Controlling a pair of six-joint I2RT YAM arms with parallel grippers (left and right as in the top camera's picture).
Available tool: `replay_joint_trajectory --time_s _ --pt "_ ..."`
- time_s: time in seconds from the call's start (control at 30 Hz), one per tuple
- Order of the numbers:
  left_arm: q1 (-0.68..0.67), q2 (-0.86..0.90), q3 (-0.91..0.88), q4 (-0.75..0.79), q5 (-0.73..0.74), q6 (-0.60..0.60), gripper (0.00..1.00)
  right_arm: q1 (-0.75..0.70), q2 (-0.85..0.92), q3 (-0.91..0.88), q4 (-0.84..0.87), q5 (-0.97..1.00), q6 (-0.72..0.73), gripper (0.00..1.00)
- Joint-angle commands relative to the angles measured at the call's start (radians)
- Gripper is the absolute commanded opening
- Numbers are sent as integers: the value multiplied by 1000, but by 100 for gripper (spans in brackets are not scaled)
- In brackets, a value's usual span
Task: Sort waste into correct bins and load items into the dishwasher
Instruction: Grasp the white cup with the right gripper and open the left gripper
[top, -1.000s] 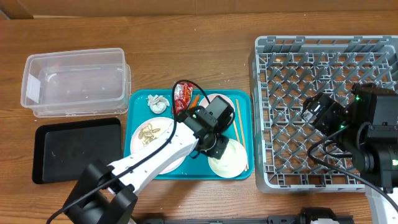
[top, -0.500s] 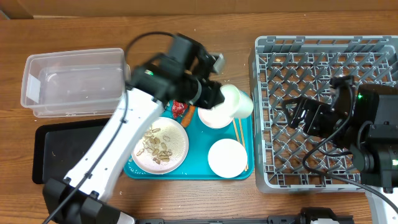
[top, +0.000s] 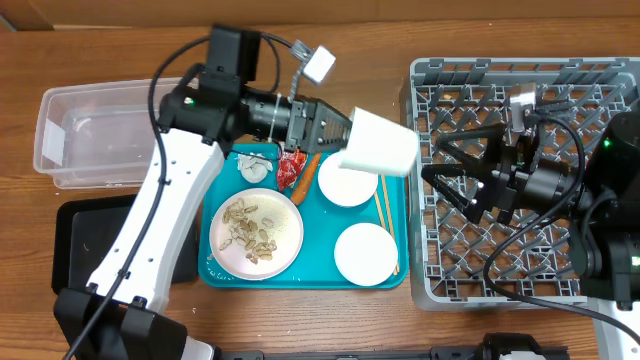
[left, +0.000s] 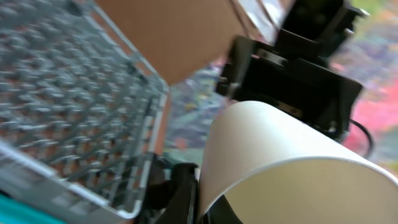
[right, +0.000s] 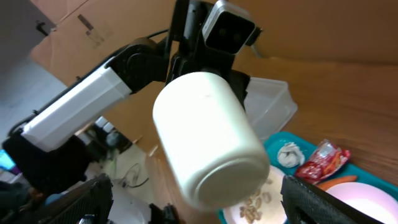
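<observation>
Dish rack (top: 450, 270): set at the table's (top: 330, 40) right edge, just beside the teal tray (top: 318, 272).
Teal tray: placed mid-table; a plate (top: 288, 215) of beige scraps (top: 250, 228), a pink bowl (top: 345, 187), a white bowl (top: 365, 253), chopsticks (top: 386, 225), a red wrapper (top: 290, 168), a carrot piece (top: 309, 165) and a tissue (top: 255, 166) are carried.
Clear tub (top: 110, 140): set toward the left edge.
Black tray (top: 85, 250): laid just beside the tub, nearer the front edge.
Held cup (top: 378, 143): tilted in the air over the teal tray's corner by the rack.
Left end effector (top: 338, 138): pinched on the held cup's rim.
Right end effector (top: 440, 165): fingers spread, nothing gripped, held over the rack.
</observation>
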Motion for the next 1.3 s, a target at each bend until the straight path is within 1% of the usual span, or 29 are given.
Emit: replay_joint_trajectory --time_s 0.0,0.13,0.23,0.3,0.4,0.5,0.53,0.57,0.6,0.67,0.7,0.73,0.77,0.83,0.93,1.07,1.27 --pt "-36 -13 21 9 108 15 4 10 27 23 -22 -54 24 89" --pt "-61 -13 21 36 115 15 4 32 50 23 -28 -60 24 88" --pt "-73 -13 21 61 111 14 4 79 54 23 -23 -82 6 88" --pt "-73 -13 21 72 111 9 4 111 54 23 -24 -84 -8 83" --pt "-73 -13 21 87 111 -11 4 137 54 23 -23 -80 -11 72" --pt "-73 -13 21 98 110 -12 4 137 54 23 -23 -79 -11 67" --pt "-73 -13 21 103 106 -21 9 137 54 23 -22 -76 -11 66" --pt "-73 -13 21 107 91 -42 16 137 52 23 -23 -64 -11 66" --pt "-73 -13 21 108 71 -68 31 137 48 23 -27 -39 -11 66" --pt "-73 -13 21 107 50 -91 54 136 36 23 -27 3 -11 66" --pt "-73 -13 21 108 42 -91 60 135 26 23 -27 31 -10 65" --pt "-73 -13 21 108 37 -90 77 132 13 23 -28 64 -10 64" --pt "-72 -13 21 108 30 -90 100 129 1 23 -33 96 -8 63" --pt "-68 -13 21 108 8 -90 100 113 -34 23 -59 185 2 62" --pt "-53 -13 21 109 -21 -90 100 63 -84 23 -131 343 60 60" --pt "-20 -13 21 107 -21 -90 100 -65 -135 24 -302 563 101 61" --pt "-12 -13 21 101 -21 -90 100 -227 -108 24 -545 813 98 61"
